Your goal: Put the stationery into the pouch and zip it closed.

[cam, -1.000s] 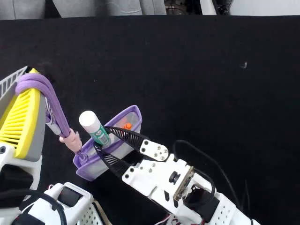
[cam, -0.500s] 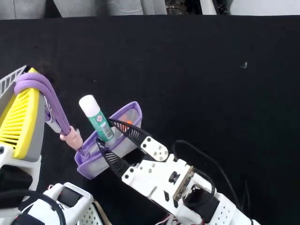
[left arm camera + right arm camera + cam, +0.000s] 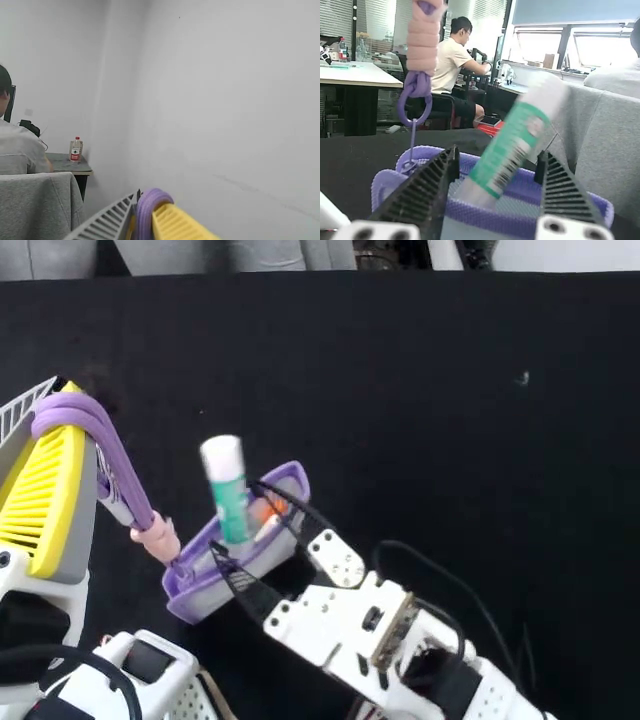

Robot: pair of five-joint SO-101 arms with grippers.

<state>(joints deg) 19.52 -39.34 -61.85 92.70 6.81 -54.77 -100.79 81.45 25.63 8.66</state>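
Cylindrical glue stick (image 3: 229,496) (green label) in purple pouch (image 3: 197,590)

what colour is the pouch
The pouch is purple; the high view shows it best.

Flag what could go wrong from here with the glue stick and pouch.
The glue stick stands tilted, mostly above the pouch rim, with the right gripper open around it: it may tip out. The left gripper holds the pouch only by its strap; a nudge could swing it.
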